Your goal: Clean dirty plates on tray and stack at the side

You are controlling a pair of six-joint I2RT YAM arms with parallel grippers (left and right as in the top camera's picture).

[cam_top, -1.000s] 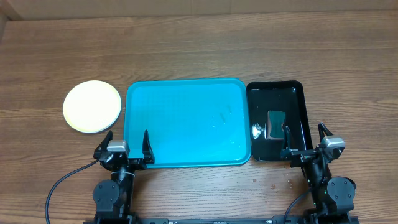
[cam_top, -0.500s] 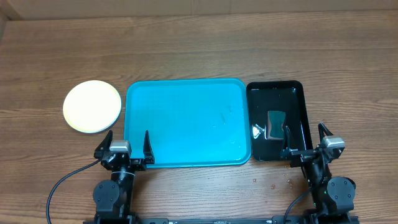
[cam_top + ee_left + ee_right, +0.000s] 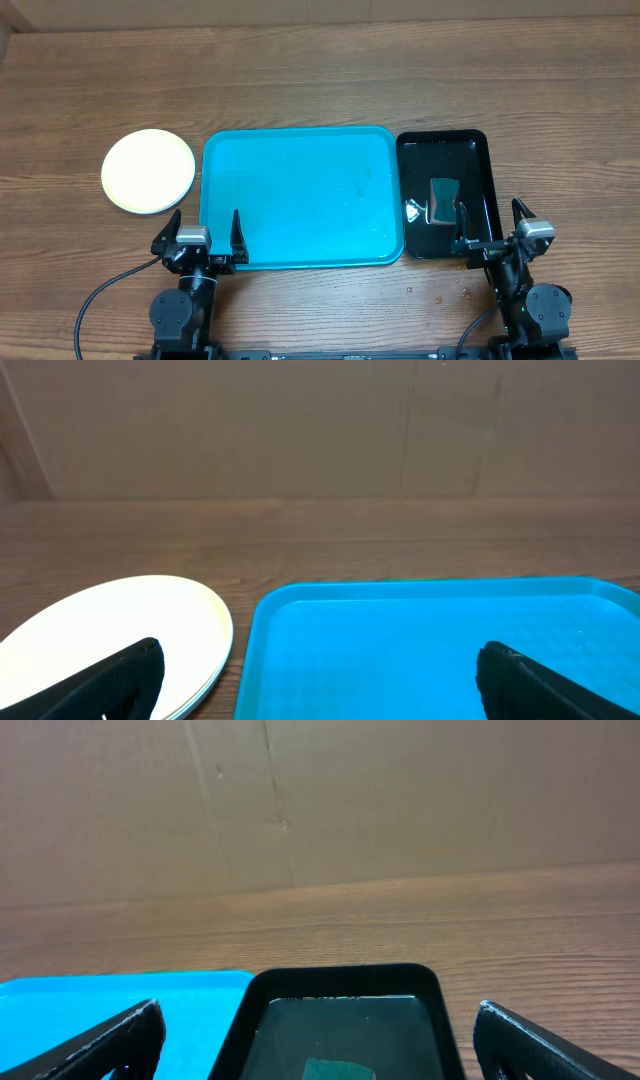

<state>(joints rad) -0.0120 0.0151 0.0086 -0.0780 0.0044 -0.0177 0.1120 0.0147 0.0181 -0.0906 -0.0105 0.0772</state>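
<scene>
Left gripper point(image 3: 206, 218) and right gripper point(image 3: 489, 210) gape empty; plates point(image 3: 148, 171) sit stacked ahead-left of the left one, tray point(image 3: 300, 195) bare, so parking clear seems right.

table point(image 3: 330, 80): brown wood-grain, that's what I sit at
wall point(image 3: 250, 420): plain cardboard sheets behind it
light: soft, even

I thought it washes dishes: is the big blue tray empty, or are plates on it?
Empty. Overhead, the tray shows only bare blue surface; the plates sit piled on the table to its left.
</scene>
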